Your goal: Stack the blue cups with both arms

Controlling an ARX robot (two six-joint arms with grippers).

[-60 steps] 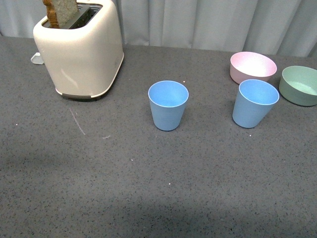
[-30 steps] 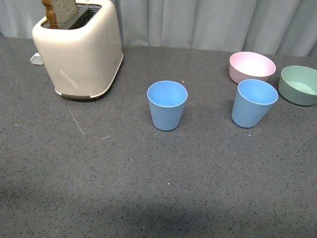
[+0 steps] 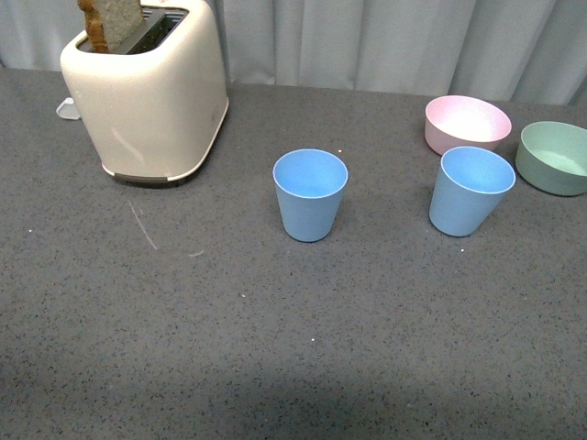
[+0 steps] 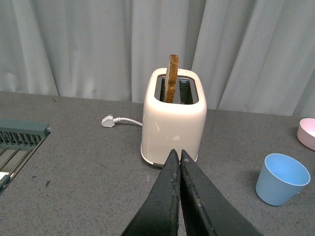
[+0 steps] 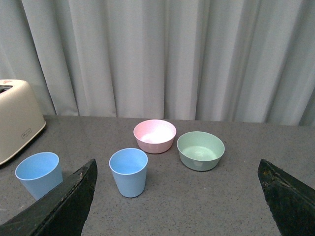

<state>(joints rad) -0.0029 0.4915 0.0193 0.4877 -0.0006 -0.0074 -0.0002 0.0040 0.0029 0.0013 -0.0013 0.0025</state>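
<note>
**Two blue cups apart on a grey counter, both grippers empty**

A dark grey, finely speckled countertop [image 3: 275, 348] fills the place, flecked with white and marked by a pale scratch [image 3: 144, 226] towards its left. Pale grey pleated curtains [image 3: 385, 41] hang along the far edge.

At the far left stands a cream, rounded plastic toaster [image 3: 151, 101] with a brown slice of toast [image 3: 115, 20] sticking up from one slot. Beside it lies a white plug on a thin cable [image 4: 108, 121]. The left wrist view also catches the corner of a grey-green slatted rack [image 4: 19, 135].

One light-blue tapered plastic cup [image 3: 310, 195] stands upright near the middle of the counter. A second light-blue cup [image 3: 470, 192] stands upright well to its right, just in front of a pink round bowl [image 3: 468, 124]. A sage-green round bowl [image 3: 553, 158] sits beside the pink one, further right.

The black left gripper [image 4: 178, 153] has its fingers pressed together with nothing between them, pointing towards the toaster. The black right gripper [image 5: 176, 164] is spread wide and holds nothing.
</note>
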